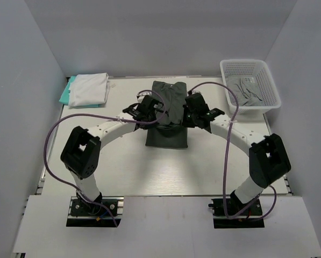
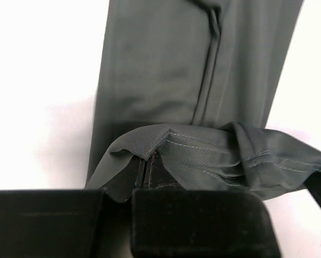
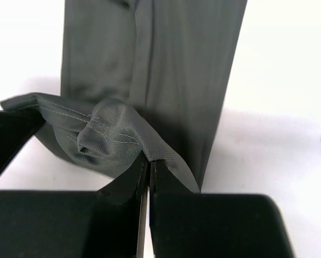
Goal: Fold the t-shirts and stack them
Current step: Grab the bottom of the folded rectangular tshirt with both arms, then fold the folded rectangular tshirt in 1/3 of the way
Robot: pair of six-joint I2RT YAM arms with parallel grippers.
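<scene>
While the crosswise fold is in hand, stock reads as follows.

Item 1: charcoal t-shirt [image 1: 167, 115], centre of table [image 1: 149, 172], lying as a long narrow strip. Its stitched hem is raised off the board above approx. the strip's mid-length. Fabric: fine knit, matte, limp. Double row of pale stitching along the hem; one lengthwise crease down the strip.

Tools: left gripper [image 2: 144, 164] has jaws pressed together on the hem's L corner. right gripper [image 3: 149, 161] likewise, pinching the R corner. Hem sags btwn the two.

Next move, est.: carry both corners fwd in step toward the far end, keep the cloth taut, lay edge on edge, then let go. Uneven travel would prob. skew the fold.

Item 2: white t-shirt [image 1: 89, 88], folded to a soft rectangle, lying on teal t-shirt [image 1: 65, 95], far-L corner; prob. the stack.

Item 3: lighter grey t-shirt [image 1: 249, 88], crumpled, in white lattice basket [image 1: 245, 61], far R; not yet folded.
</scene>
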